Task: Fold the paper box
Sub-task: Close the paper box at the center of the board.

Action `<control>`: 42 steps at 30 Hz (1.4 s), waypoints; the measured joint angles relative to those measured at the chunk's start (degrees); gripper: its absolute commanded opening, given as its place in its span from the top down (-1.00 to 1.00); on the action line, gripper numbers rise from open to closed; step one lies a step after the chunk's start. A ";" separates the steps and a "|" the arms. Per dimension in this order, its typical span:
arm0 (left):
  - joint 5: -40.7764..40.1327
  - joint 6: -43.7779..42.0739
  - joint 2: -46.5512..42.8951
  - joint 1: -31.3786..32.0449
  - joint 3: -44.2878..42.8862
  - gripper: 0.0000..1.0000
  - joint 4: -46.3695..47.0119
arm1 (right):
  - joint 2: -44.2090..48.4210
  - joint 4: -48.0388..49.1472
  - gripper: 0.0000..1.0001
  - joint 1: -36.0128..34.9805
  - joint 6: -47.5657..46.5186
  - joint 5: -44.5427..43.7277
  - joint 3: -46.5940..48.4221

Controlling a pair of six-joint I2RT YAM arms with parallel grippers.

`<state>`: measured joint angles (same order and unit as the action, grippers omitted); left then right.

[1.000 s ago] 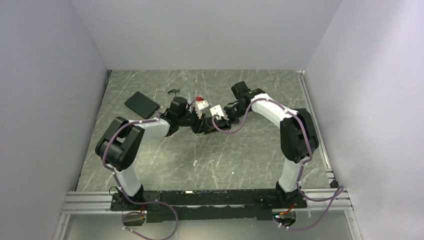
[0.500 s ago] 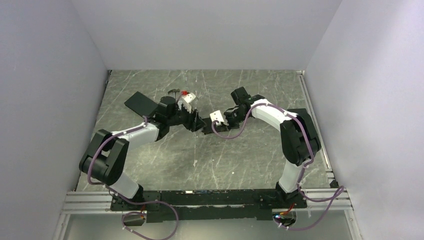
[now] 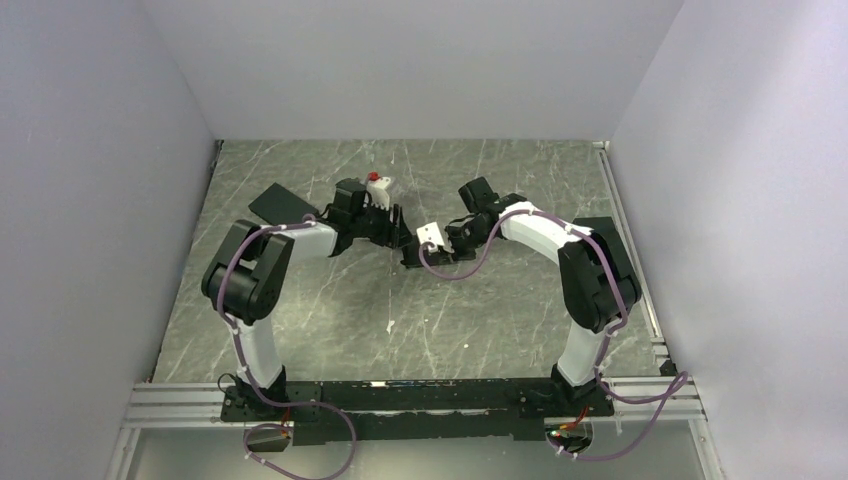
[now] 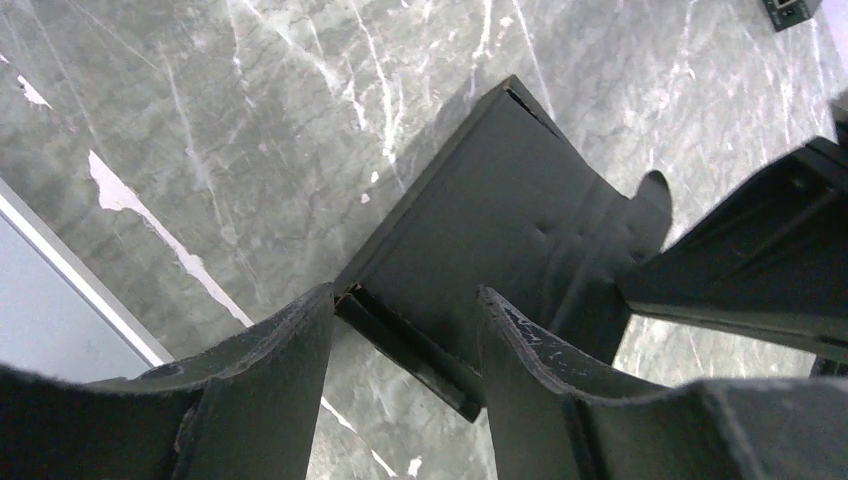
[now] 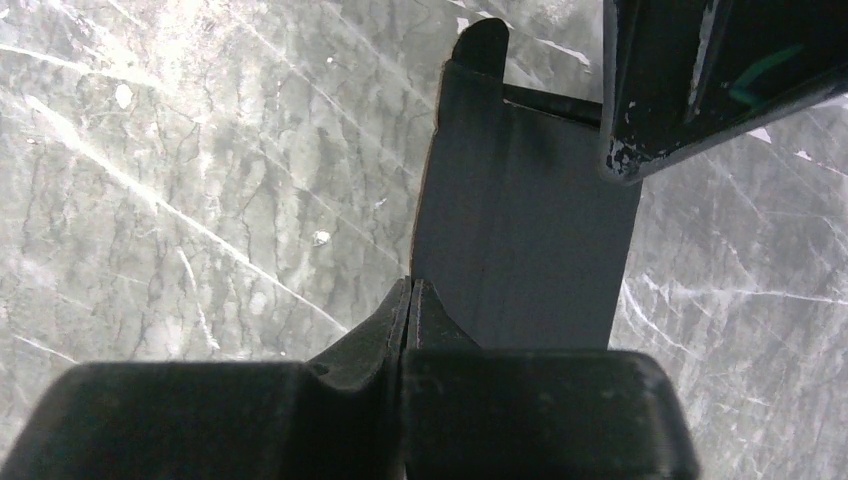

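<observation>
The matte black paper box (image 3: 411, 259) lies at mid-table between my two grippers, mostly hidden by them in the top view. In the left wrist view its creased panel (image 4: 500, 210) with a rounded tab faces me. My left gripper (image 4: 405, 300) is open, and a folded edge of the box lies between its fingers. In the right wrist view my right gripper (image 5: 408, 300) is shut on the left edge of a flat panel of the box (image 5: 520, 220). From above, the left gripper (image 3: 398, 228) and the right gripper (image 3: 422, 248) stand close together.
A plain black slab (image 3: 279, 204) lies at the back left, behind the left arm. Grey walls enclose the marbled table (image 3: 480, 310) on three sides. A metal rail (image 3: 628, 250) runs along its right edge.
The left arm pulled back to the left, then swung in again, its elbow now higher and its gripper further back at the box. The right gripper shifted slightly toward me, still holding the box.
</observation>
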<state>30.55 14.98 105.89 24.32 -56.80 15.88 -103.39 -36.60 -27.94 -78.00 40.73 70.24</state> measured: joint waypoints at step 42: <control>0.13 -0.68 9.25 -0.07 -13.62 0.14 -16.72 | -8.66 4.44 0.99 6.16 41.40 0.37 7.80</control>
<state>30.68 14.31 115.13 24.25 -70.41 -0.84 -112.05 -32.16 -21.78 -36.60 41.10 78.04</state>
